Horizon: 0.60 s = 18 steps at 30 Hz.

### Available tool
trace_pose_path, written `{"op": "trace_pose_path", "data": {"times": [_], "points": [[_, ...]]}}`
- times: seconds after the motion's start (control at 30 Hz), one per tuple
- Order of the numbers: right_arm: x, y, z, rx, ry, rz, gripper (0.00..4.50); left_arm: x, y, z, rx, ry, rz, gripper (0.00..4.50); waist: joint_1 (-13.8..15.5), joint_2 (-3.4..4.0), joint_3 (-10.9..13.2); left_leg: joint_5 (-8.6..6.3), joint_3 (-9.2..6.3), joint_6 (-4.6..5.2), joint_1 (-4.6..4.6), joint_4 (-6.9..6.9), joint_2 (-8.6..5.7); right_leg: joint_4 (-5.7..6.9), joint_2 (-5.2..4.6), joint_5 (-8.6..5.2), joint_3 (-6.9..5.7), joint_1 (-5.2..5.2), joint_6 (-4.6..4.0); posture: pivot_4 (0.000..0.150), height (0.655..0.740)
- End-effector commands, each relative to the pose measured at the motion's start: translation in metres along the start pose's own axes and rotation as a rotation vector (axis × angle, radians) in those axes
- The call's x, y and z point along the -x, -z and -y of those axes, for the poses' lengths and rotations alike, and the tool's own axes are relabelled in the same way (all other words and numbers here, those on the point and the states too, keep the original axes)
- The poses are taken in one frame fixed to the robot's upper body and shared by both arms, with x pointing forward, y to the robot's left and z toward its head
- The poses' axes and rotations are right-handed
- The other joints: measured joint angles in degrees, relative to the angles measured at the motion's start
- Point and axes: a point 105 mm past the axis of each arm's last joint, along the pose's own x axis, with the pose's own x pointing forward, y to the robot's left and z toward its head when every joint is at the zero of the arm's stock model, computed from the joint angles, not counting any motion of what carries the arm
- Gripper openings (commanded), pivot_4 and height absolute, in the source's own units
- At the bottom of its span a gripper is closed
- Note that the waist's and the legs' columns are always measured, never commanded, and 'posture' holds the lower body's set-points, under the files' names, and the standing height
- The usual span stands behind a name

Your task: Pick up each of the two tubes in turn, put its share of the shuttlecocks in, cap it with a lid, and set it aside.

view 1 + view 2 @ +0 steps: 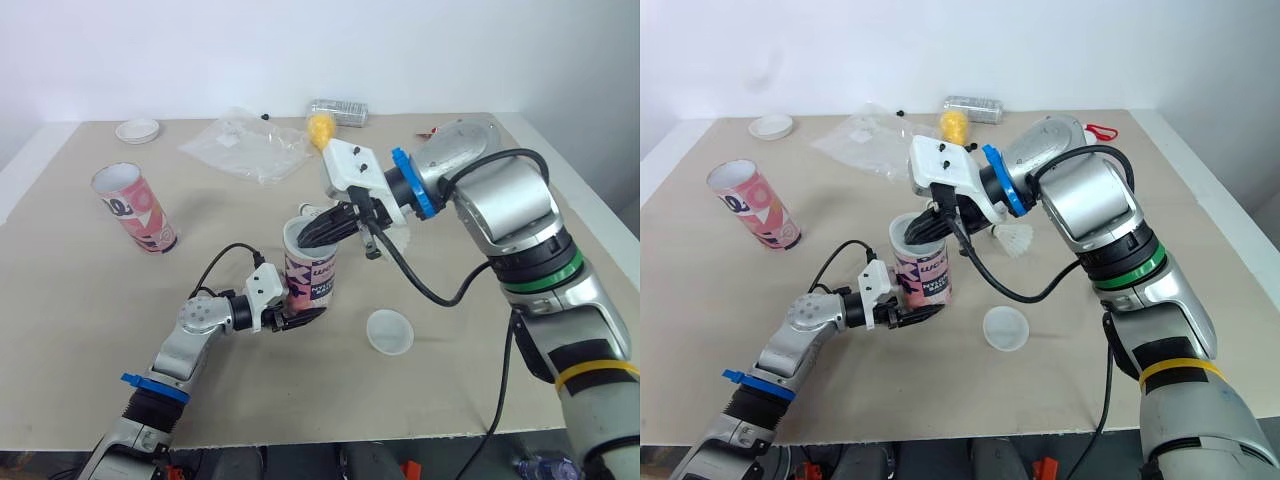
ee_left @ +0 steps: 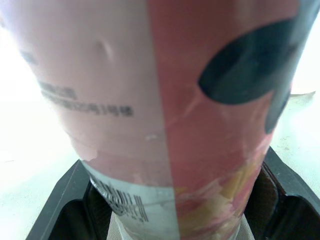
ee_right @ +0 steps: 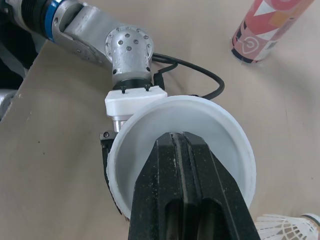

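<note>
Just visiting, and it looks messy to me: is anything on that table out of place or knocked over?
Nothing looks damaged or spilled. One shuttlecock lies loose on its side beside the tube the left gripper holds, and a crumpled plastic bag sits farther back.

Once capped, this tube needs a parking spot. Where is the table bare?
Bare: the left stretch between the second tube and the left gripper, and the front strip beside the loose lid. Crowded: the far edge, with the plastic bag.
</note>
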Motion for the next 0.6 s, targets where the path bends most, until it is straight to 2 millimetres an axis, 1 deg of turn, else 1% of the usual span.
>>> {"op": "trace_pose_path", "data": {"times": [0.03,0.3,0.5,0.6], "points": [[-0.008,0.01,-0.006,0.012,-0.053,-0.06,0.03,-0.004,0.011,0.008,0.032,0.023,-0.037,3.03,0.0,0.0,-0.03,0.0,0.0,0.0,0.01,0.0,0.0,0.0,0.0,0.0,0.0,0.01,0.0,0.15,0.74],[-0.013,0.013,-0.002,0.017,-0.057,-0.075,0.03,-0.004,0.012,0.01,0.037,0.024,-0.035,3.03,-0.02,0.0,-0.08,0.0,0.0,0.0,0.16,0.01,0.0,0.0,0.0,0.0,0.0,0.14,0.0,0.15,0.74],[-0.015,0.006,0.012,-0.037,-0.002,-0.028,0.03,-0.004,0.012,0.011,0.038,0.025,-0.035,3.03,-0.11,0.0,-0.1,0.0,0.0,0.0,0.35,0.0,0.01,0.0,0.01,-0.01,0.01,0.28,-0.04,0.15,0.74],[-0.014,0.003,0.015,-0.054,0.009,-0.013,0.03,-0.004,0.012,0.011,0.04,0.023,-0.035,3.03,-0.11,0.0,-0.1,0.0,0.0,0.0,0.36,0.0,0.01,0.0,0.0,-0.12,0.01,0.29,-0.24,0.15,0.74]]}}
